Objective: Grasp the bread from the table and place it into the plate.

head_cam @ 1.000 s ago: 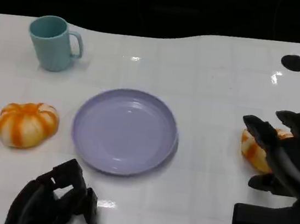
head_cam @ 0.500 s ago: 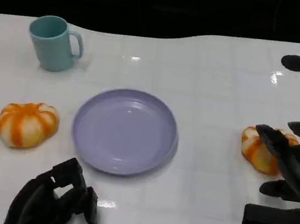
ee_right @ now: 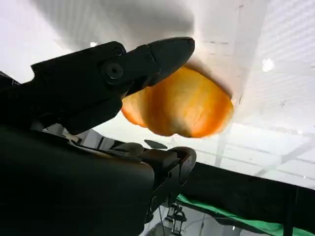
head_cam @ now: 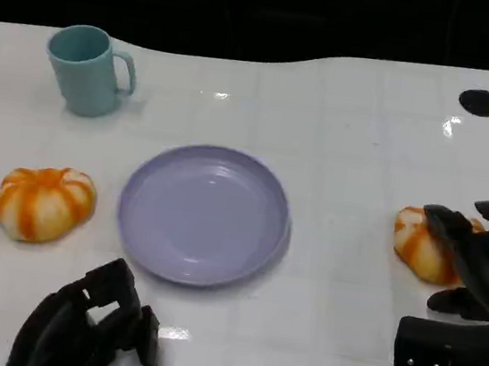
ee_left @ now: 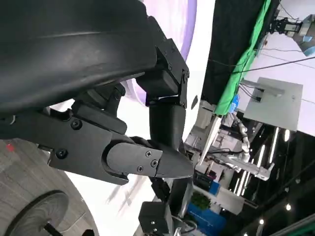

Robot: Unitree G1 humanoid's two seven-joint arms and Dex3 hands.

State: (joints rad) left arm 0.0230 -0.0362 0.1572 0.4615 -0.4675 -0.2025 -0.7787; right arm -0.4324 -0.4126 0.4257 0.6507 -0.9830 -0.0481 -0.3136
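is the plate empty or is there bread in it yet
Empty: the plate holds nothing; both bread pieces lie on the table.

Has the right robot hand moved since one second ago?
Yes. Against the fixed plate, the right robot hand has moved away from it, toward the picture's right and lower edge, beside the bread.

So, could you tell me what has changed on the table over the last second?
The right hand has come down toward the table and a little outward, uncovering more of the right bread; its fingers sit around the bread, not yet closed. The left bread, plate, mug and left hand stayed put.
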